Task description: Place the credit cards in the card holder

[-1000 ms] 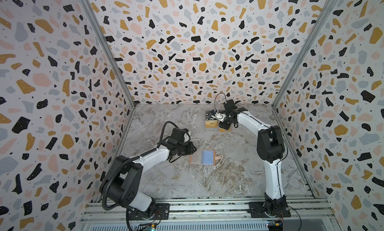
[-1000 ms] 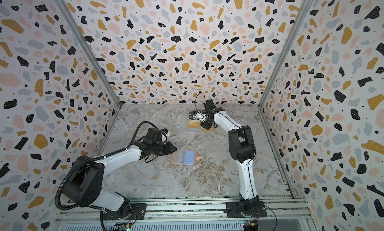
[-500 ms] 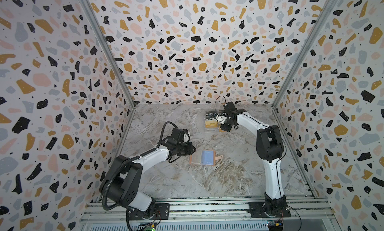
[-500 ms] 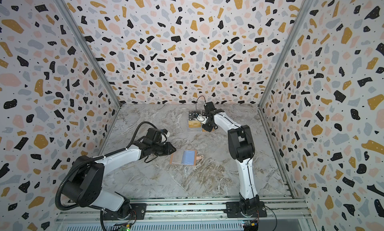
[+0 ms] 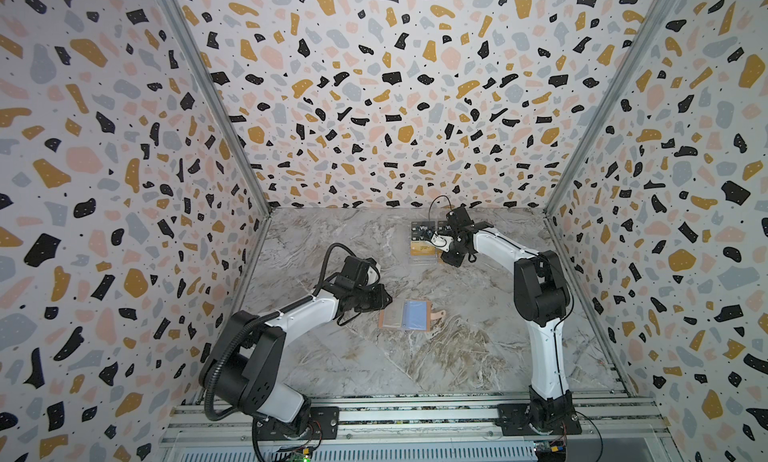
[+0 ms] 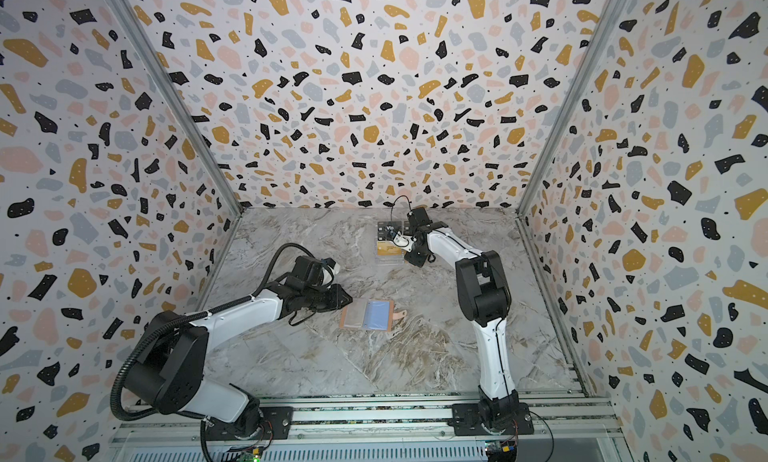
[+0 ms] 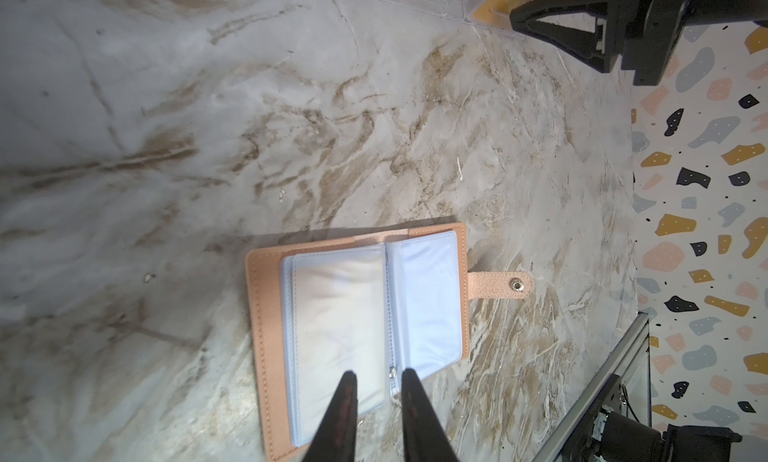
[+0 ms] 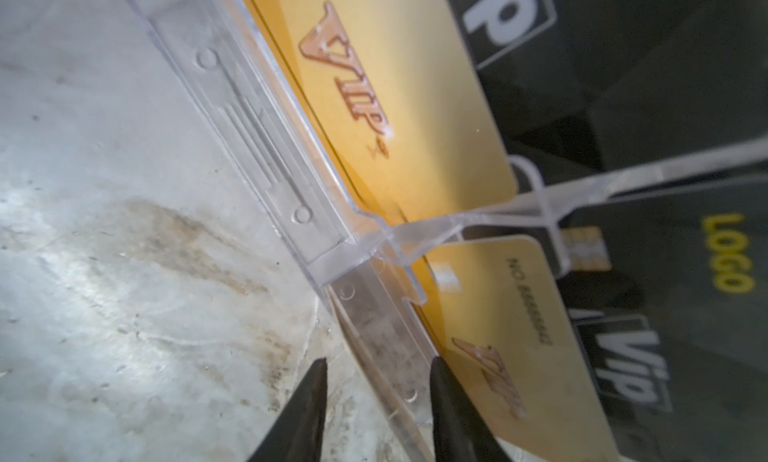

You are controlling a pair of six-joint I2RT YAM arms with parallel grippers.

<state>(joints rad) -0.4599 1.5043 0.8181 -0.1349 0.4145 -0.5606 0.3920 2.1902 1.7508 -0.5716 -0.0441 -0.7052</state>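
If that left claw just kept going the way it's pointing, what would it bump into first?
The card holder. The left gripper points at its open pale blue sleeves, near the middle fold, with nothing in between. How far above them the tips hang I cannot tell.

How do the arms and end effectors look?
Both have white shells with black joints. The left arm carries a ribbed black hose; the right arm has a thin black cable loop. The left end effector and right end effector have black tapering fingers.
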